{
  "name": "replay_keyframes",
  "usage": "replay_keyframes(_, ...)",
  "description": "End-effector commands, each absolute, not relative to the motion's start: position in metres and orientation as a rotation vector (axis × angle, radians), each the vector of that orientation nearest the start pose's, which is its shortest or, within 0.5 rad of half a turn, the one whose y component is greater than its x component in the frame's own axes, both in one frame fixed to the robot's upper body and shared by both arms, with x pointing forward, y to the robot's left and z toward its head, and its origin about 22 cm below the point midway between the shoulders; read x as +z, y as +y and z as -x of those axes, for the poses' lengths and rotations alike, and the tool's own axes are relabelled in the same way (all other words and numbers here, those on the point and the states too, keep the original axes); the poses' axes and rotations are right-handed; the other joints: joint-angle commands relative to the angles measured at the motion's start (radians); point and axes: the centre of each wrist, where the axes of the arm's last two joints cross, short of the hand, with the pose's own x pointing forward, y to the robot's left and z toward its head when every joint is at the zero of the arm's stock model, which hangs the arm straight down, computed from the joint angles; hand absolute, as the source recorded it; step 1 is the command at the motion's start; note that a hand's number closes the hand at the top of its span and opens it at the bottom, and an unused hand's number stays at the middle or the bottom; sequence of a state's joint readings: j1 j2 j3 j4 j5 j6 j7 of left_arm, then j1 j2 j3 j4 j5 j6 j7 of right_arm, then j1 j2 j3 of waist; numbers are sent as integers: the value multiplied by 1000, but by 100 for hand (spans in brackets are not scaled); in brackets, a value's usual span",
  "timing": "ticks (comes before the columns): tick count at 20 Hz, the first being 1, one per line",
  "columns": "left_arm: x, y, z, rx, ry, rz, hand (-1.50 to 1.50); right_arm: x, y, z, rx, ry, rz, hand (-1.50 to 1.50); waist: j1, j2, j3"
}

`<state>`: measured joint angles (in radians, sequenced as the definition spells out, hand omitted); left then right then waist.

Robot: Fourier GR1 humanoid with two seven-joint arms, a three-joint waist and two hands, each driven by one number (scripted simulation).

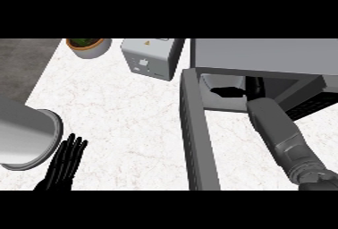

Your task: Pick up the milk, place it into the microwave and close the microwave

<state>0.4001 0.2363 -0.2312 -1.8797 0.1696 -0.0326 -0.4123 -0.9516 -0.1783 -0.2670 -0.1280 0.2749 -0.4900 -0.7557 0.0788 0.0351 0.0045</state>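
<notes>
small unreadable symbols on toaster

the right hand sits deep in the microwave, mostly hidden by its own forearm and the dark cavity, so whether its fingers are curled round anything cannot be told, and the milk itself cannot be made out there. the left hand is cut off at the lower edge, with only its straight fingers showing. the potted plant is clipped by the upper edge, and the grey cylinder runs off the left edge.
</notes>
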Motion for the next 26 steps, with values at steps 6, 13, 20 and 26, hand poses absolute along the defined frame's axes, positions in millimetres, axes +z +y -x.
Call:
replay_keyframes(6, 13, 229, -165, -110, -1870, 163, -150, -47, -247, -388, 248, -1816, 478, -150, -34, -13, -2)
replay_keyframes(13, 27, 227, -152, -129, -1875, 168, -150, -92, -241, -351, 182, -1805, 255, -150, -43, -22, -2)
replay_keyframes(20, 24, 218, -155, -136, -1853, 167, -150, -131, -275, -300, 135, -1790, 153, -150, -71, -32, -3)
replay_keyframes(26, 13, 208, -167, -148, -1811, 304, -150, -142, -271, -283, 0, -1830, -50, -150, -103, -42, -6)
